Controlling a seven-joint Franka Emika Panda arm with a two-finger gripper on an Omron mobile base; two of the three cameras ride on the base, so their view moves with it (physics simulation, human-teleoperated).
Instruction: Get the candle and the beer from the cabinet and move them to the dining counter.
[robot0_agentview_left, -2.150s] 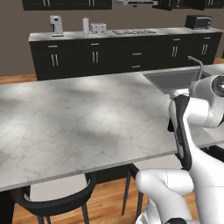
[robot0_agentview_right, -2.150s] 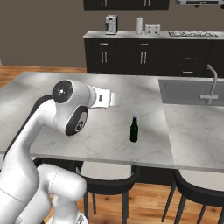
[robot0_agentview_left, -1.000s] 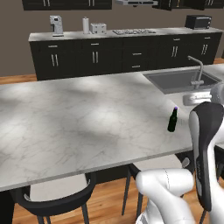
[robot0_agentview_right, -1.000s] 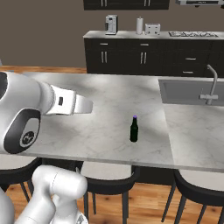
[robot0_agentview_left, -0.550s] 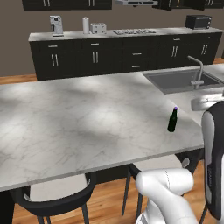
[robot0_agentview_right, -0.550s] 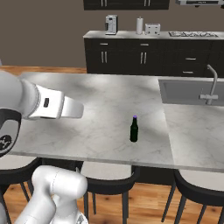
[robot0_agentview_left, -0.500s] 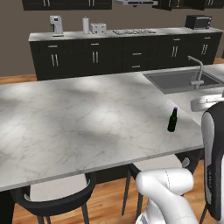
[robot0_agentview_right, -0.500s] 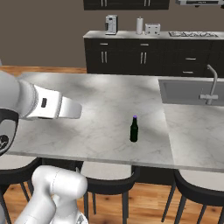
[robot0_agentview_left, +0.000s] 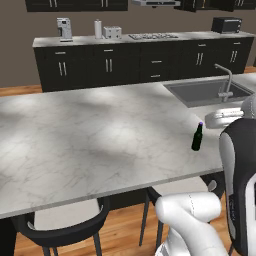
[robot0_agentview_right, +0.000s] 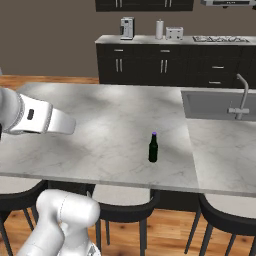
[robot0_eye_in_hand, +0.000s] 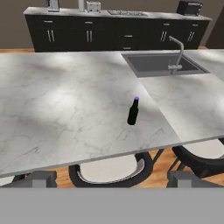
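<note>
One beer (robot0_agentview_left: 197, 138) on the dining counter (robot0_agentview_left: 90, 135), upright, cap up, near the front edge. Gripper (robot0_eye_in_hand: 112, 178) wide open, holding nothing.

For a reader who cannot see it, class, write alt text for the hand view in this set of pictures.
A dark green-black glass bottle with a purple cap stands upright, alone, on a large grey-white marble island counter, near its front edge. Behind and to its right an inset steel sink with a curved faucet sits in the counter; dark stools tuck beneath the edge, and black drawer cabinets line the far wall.
</note>
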